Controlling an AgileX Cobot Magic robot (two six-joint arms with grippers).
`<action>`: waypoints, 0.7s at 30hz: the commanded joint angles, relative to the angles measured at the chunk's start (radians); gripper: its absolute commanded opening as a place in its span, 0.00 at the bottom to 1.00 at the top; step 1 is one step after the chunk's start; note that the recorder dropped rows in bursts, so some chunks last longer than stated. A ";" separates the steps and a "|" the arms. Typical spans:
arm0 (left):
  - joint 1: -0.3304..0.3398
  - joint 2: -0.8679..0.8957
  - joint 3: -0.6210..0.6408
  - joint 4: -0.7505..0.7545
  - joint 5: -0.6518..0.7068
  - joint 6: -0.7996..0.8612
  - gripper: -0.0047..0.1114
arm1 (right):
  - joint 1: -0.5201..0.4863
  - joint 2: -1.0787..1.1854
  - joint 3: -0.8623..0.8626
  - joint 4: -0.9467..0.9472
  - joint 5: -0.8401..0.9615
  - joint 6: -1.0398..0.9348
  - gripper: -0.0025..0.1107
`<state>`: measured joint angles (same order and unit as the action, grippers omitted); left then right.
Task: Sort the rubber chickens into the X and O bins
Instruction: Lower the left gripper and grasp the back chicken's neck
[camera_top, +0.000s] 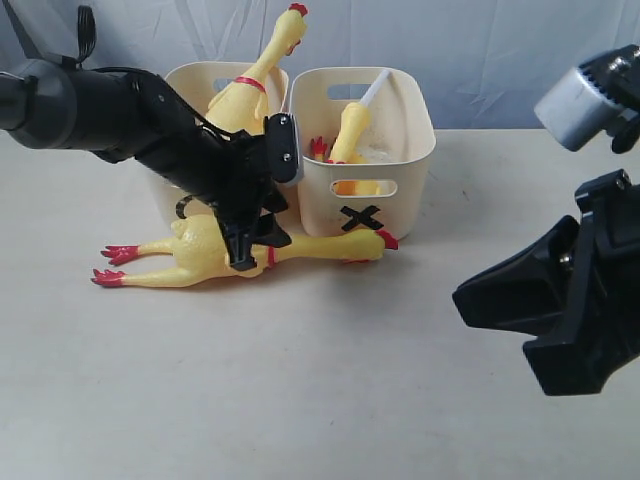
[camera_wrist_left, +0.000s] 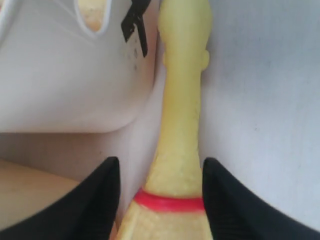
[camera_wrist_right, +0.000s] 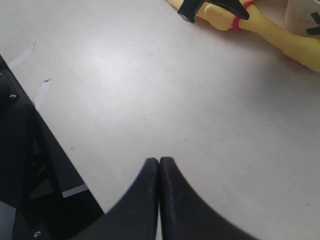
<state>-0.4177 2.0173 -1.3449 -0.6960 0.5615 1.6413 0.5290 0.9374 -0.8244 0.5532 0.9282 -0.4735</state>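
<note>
One rubber chicken (camera_top: 195, 255) lies on its side on the table in front of the bins, head toward the X bin (camera_top: 412, 165). My left gripper (camera_top: 250, 250) is open and straddles its neck (camera_wrist_left: 180, 125) at the red band, one finger (camera_wrist_left: 107, 192) standing clear of it. A second chicken (camera_top: 250, 85) stands in the left bin (camera_top: 185, 78), whose mark is hidden by my arm. A smaller chicken (camera_top: 352, 128) with a white tube sits in the X bin (camera_wrist_left: 65, 75). My right gripper (camera_wrist_right: 159, 162) is shut and empty, over bare table.
The right arm (camera_top: 560, 300) hangs at the right edge of the exterior view, well away from the bins. A pale backdrop stands behind the bins. Dark frame parts (camera_wrist_right: 30, 165) show beside the table in the right wrist view.
</note>
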 joint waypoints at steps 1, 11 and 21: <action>-0.005 0.001 0.002 -0.108 -0.015 0.057 0.52 | -0.005 -0.004 0.005 0.001 -0.011 -0.003 0.02; -0.018 0.054 0.002 -0.074 0.009 0.071 0.53 | -0.005 -0.004 0.005 0.001 -0.011 -0.003 0.02; -0.035 0.064 0.002 -0.054 -0.033 0.071 0.52 | -0.005 -0.004 0.005 0.001 -0.011 -0.003 0.02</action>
<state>-0.4465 2.0622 -1.3492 -0.7508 0.4950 1.7242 0.5290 0.9374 -0.8244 0.5532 0.9282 -0.4735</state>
